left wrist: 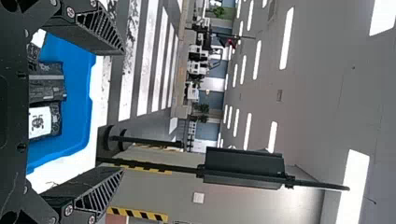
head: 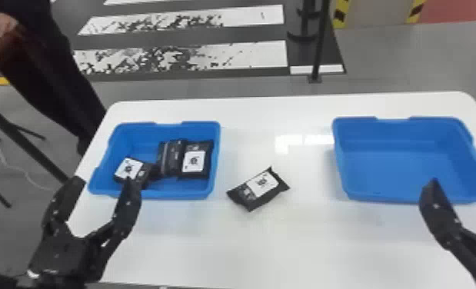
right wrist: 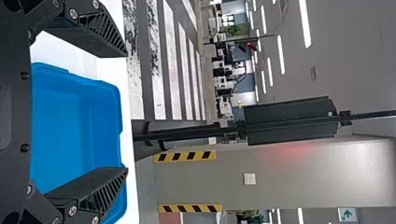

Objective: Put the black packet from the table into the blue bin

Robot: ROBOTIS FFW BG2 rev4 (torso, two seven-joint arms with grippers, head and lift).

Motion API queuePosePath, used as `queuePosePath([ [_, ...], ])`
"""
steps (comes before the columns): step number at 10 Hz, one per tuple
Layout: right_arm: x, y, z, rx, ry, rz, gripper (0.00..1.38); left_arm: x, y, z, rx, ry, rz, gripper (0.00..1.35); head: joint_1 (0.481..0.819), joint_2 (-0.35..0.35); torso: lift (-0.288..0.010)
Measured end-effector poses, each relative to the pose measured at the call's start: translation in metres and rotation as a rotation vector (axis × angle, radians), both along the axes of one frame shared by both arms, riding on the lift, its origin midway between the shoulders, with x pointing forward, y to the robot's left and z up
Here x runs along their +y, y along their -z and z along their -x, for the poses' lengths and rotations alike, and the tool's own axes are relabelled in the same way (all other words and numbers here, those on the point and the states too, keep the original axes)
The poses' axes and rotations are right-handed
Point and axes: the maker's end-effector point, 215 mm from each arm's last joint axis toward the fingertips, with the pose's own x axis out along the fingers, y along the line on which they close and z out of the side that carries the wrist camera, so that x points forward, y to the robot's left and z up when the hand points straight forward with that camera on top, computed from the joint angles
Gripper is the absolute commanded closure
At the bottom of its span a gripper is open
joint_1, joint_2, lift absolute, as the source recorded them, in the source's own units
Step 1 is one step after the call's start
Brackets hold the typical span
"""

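Spreading flat black fingers, the left gripper [head: 105,182] and right gripper [head: 440,219] stand open. The white-labelled black packet [head: 259,188] lies on the white table [head: 287,242] between a blue plastic bin [head: 187,193] of perhaps three similar packets [head: 194,161] and another blue bin [head: 398,165].

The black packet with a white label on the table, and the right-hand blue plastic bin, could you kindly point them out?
Black packet [head: 262,183]: head view, on its white label.
Right-hand blue bin [head: 398,165]: head view, on its floor.
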Motion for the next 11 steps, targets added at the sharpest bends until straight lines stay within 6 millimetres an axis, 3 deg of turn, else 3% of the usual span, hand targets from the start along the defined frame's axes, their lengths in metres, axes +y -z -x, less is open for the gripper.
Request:
queuePosePath([
  [7,0.000,0.002,0.001,0.004,0.001,-0.005,0.15,-0.005,-0.001,-0.003,-0.004,0.018,-0.017,0.15,0.695,0.118,-0.110],
  [10,0.000,0.003,0.001,0.006,0.001,-0.010,0.15,-0.039,0.003,-0.026,-0.006,0.157,-0.155,0.15,0.695,0.065,-0.110],
  [11,0.000,0.003,0.001,0.006,0.001,-0.010,0.15,-0.054,0.013,-0.037,0.010,0.213,-0.185,0.15,0.695,0.037,-0.110],
])
